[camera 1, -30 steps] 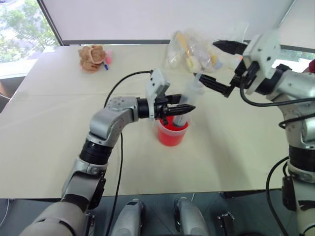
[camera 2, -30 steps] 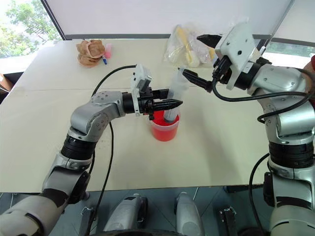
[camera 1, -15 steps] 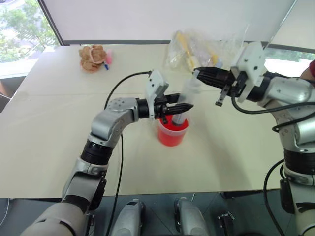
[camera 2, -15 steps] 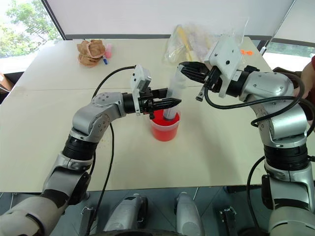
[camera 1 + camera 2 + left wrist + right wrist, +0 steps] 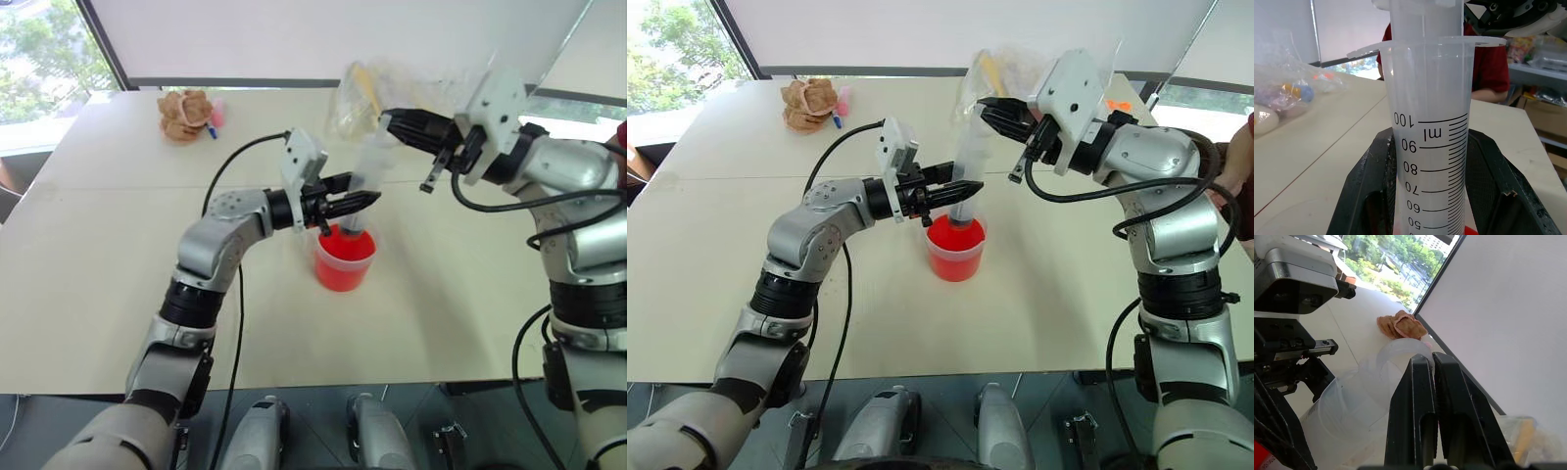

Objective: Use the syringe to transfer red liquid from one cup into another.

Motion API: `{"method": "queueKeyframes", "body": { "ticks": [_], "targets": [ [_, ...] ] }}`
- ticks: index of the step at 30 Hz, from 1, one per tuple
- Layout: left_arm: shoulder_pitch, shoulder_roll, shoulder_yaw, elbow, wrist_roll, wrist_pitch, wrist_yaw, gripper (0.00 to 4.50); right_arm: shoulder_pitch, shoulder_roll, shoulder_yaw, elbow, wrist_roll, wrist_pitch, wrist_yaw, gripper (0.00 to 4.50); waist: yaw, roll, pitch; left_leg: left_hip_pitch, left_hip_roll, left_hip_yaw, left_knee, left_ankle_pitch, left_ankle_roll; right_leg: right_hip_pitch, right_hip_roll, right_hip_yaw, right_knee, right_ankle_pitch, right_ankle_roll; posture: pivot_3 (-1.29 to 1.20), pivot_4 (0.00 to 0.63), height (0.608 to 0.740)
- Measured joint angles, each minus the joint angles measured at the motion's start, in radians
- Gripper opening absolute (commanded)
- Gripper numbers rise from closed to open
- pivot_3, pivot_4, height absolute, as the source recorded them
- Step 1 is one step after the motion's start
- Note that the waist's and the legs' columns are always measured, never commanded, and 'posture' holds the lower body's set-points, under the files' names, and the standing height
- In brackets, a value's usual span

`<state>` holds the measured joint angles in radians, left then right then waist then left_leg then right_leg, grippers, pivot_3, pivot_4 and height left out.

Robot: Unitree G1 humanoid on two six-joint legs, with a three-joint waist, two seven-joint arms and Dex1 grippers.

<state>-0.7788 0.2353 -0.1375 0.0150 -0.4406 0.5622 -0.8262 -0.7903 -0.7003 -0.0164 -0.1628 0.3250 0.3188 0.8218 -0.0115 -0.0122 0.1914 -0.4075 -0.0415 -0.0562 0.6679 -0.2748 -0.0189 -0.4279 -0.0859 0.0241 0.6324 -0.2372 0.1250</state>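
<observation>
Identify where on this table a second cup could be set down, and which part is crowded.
Bare tabletop lies near the front edge, left of the red cup, and right of it too. The far side is crowded by clear plastic bags and a brown cloth.

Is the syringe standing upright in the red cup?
Nearly upright: the syringe leans slightly, tip down in the red cup, its barrel clamped by the left gripper.

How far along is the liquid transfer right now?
Done: the syringe stands tip-down in the red cup, with the left gripper shut on its barrel. In hand: the right gripper, shut, sits at the plunger top; the barrel looks clear, so nothing looks drawn. Left: draw up red liquid and empty it into the other cup.
</observation>
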Motion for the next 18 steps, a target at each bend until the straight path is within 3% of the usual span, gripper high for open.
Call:
{"method": "queueKeyframes", "body": {
  "ticks": [14, 18],
  "targets": [
    [0.000, -0.010, 0.000, 0.004, 0.005, 0.004, 0.001, 1.35, -0.010, -0.001, -0.007, 0.006, 0.004, -0.001, -0.011, 0.02, 0.000, 0.000, 0.000, 0.000, 0.000, 0.000, 0.000, 0.000, 0.000, 0.000, 0.000, 0.000, 0.000, 0.000, 0.000, 0.00, 0.150, 0.740],
    [-0.003, -0.016, 0.000, 0.005, -0.002, 0.016, 0.001, 1.35, -0.010, -0.003, -0.025, 0.008, 0.006, 0.002, -0.017, 1.26, 0.001, 0.000, 0.000, 0.000, 0.000, 0.000, 0.000, 0.000, 0.000, 0.000, 0.000, 0.000, 0.000, 0.000, 0.000, 0.00, 0.150, 0.740]
  ]
}}
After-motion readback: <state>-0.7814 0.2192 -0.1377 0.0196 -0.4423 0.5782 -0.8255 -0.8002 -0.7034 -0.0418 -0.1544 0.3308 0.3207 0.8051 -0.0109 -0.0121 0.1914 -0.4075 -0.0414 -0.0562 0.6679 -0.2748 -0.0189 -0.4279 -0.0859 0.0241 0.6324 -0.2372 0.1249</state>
